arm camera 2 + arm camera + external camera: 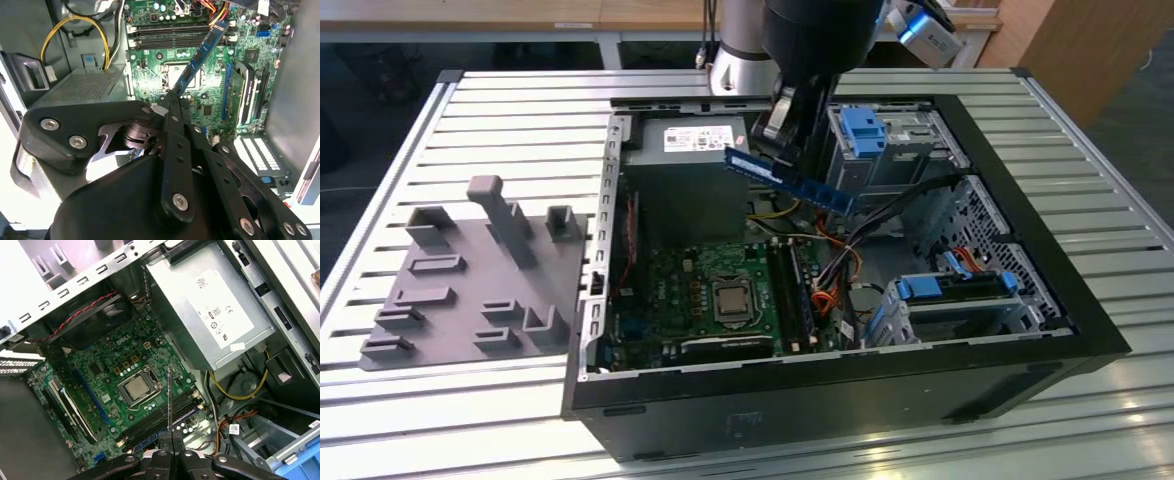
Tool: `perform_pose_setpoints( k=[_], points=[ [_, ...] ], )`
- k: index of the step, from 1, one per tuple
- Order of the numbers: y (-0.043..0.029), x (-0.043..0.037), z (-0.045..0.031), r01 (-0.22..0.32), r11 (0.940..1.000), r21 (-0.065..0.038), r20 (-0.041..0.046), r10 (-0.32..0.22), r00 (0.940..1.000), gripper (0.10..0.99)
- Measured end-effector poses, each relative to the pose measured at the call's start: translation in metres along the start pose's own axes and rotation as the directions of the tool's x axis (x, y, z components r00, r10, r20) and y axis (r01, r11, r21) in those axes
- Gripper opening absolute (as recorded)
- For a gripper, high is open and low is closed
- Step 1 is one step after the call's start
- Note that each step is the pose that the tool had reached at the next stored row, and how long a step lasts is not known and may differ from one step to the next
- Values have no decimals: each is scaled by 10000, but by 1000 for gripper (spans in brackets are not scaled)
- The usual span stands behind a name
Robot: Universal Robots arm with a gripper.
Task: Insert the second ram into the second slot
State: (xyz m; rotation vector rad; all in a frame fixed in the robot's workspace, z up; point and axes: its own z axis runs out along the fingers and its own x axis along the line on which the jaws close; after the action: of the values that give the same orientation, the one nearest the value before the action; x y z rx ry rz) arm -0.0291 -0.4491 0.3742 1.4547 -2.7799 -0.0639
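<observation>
- A slatted metal table point(520, 110) carries everything. Near its edge on the exterior view's left lies a grey fixture plate point(454, 300) with upright grey holders moulded on it.
- Just beside the plate stands an open black computer case point(1067, 330), taking up the middle and the exterior view's right of the table.
- In the case's far corner on the exterior view's left sits a grey power supply point(680, 170) with a white label on top. Yellow cables point(75, 30) loop out beside it.
- Below that, on the case floor, lies the green motherboard point(667, 290), with the square processor socket point(730, 300) near its middle.
- Just beside the socket run the long black memory slots point(790, 290); I cannot tell whether any of them is filled.
- The gripper point(781, 150) hangs over the case's far edge, its fingers point(172, 107) clenched on the second ram point(794, 178).
- The blue stick is in the air above the case, tilted, its lower end toward the exterior view's right, well apart from the slots. In both wrist views it juts out from the fingertips toward the motherboard.
- Along the case's edge on the exterior view's right, metal drive cages hold blue plastic clips point(861, 130), with orange cables point(825, 300) between them and the slots.
</observation>
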Motion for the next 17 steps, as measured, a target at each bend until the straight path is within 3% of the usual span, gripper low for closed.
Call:
perform_pose_setpoints(
  k=[9,17],
  points=[
    [0,0,3,-992,9951,14,38,992,9951,118],
    [0,0,5,-1867,9824,24,73,1867,9824,118]
  ],
)
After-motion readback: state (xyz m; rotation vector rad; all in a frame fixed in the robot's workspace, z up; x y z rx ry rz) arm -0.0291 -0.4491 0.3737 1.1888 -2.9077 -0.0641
